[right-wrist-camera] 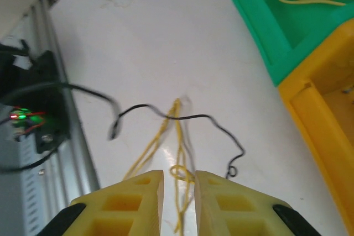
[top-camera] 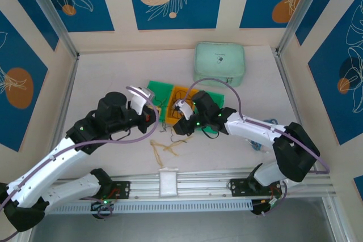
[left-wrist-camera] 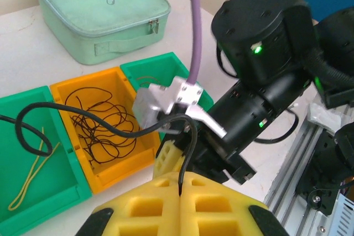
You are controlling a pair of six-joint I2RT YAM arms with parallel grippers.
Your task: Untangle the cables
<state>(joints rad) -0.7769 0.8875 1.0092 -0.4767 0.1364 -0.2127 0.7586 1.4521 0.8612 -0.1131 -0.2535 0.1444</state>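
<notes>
My left gripper is shut on a black cable that rises from its yellow fingertips and loops away to the left. It hangs close in front of the right arm's wrist. In the top view the left gripper and right gripper are near each other, just in front of the bins. My right gripper is open by a narrow gap over the table, with yellow cables lying below it. A thin black cable crosses over the yellow strands. The loose yellow cables lie near the front rail.
An orange bin holds tangled black cables. A green bin beside it holds a yellow loop, and another green bin stands on its other side. A mint zip case sits behind. The metal rail borders the near edge.
</notes>
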